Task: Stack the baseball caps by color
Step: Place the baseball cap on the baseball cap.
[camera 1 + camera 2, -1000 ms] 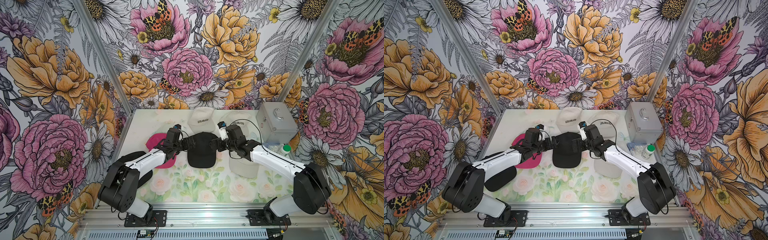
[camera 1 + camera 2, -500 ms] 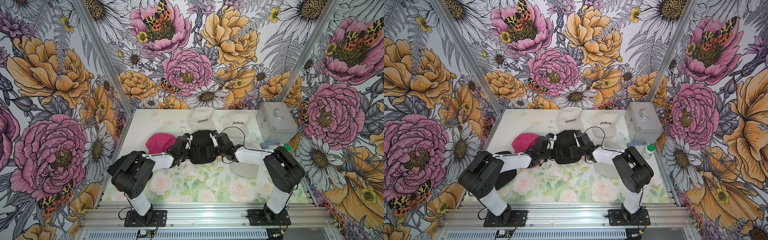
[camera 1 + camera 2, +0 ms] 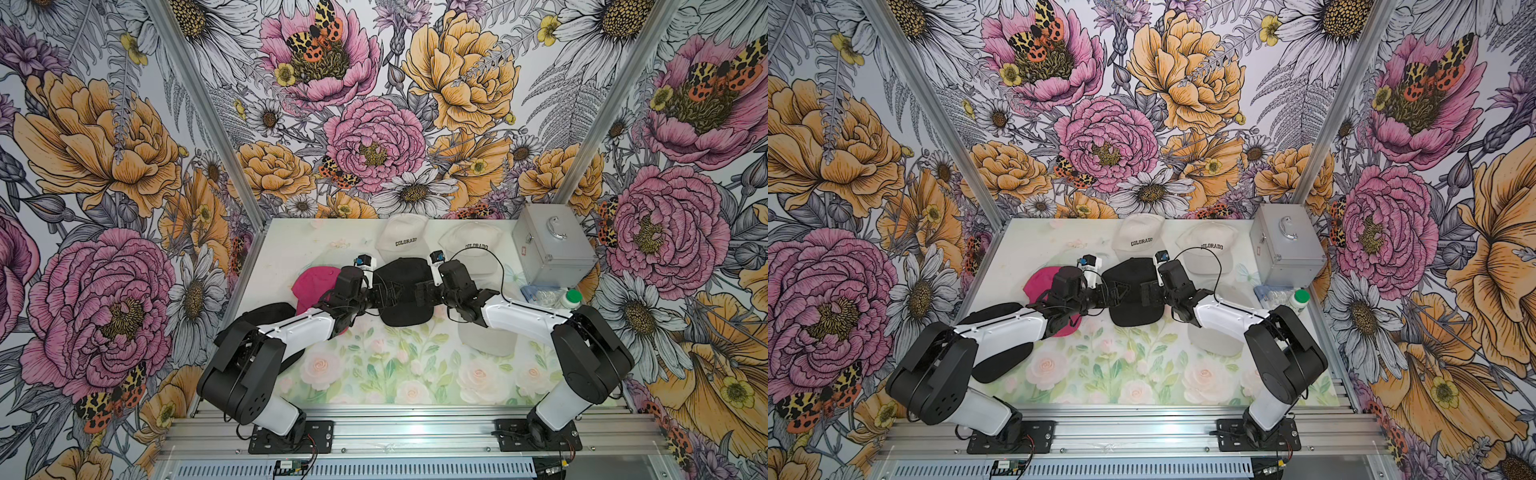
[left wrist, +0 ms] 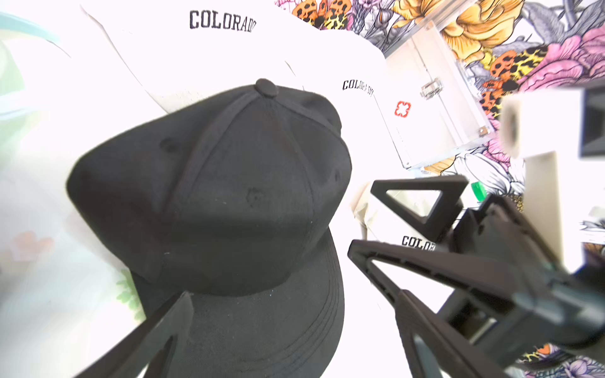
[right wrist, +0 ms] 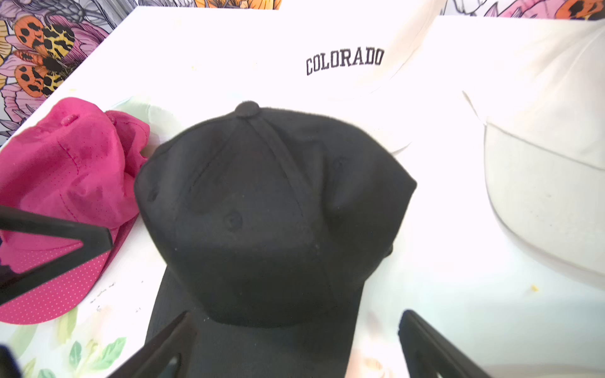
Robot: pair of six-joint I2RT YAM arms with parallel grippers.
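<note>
Presently left gripper [image 4: 293,294] and right gripper [image 5: 294,315] gape, empty, flanking the black cap [image 3: 402,309]; I judge it light, floppy: pinch the stiffer brim [image 5: 262,353].

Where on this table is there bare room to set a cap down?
Widest bare patch: the near strip of the floral mat, in front of the middle black cap. A smaller one: the far-left corner behind the pink cap, beside the cream COLORADO cap. Crowded: the right side, with metal case and green-lidded bottle.

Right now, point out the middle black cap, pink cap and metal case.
Middle black cap [image 3: 402,272]: in a top view, crown.
Pink cap [image 3: 315,279]: in a top view, crown.
Metal case [image 3: 540,237]: in a top view, top face.
</note>
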